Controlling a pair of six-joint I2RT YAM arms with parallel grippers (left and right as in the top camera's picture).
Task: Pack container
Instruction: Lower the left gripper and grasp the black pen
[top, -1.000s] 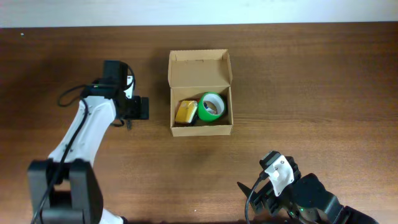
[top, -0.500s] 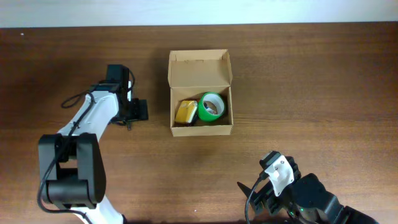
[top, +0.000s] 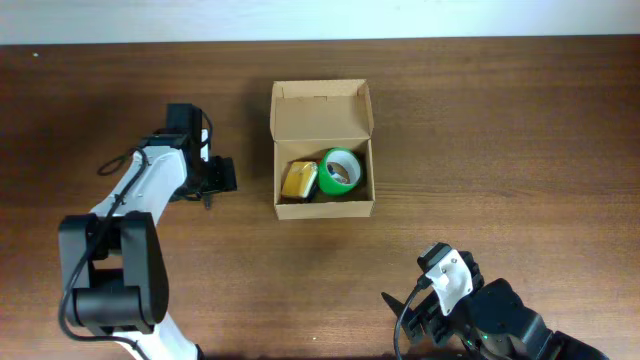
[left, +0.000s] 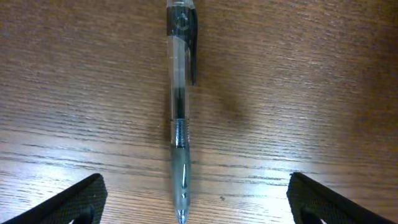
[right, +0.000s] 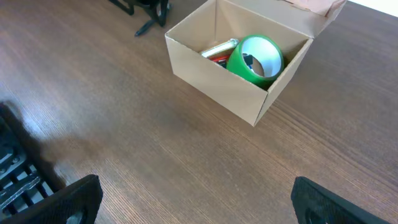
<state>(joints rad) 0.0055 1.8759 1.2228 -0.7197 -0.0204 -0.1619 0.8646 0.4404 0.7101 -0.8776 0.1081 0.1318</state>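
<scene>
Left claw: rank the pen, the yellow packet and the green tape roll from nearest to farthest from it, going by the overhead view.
1. The pen, on the table right beneath the left claw.
2. The yellow packet, in the left side of the container.
3. The green tape roll, in the container's right side.

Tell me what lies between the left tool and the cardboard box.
Nothing: the overhead view shows only bare table between the left tool and the cardboard box. The pen lies beneath the tool itself, per the left wrist view.
</scene>
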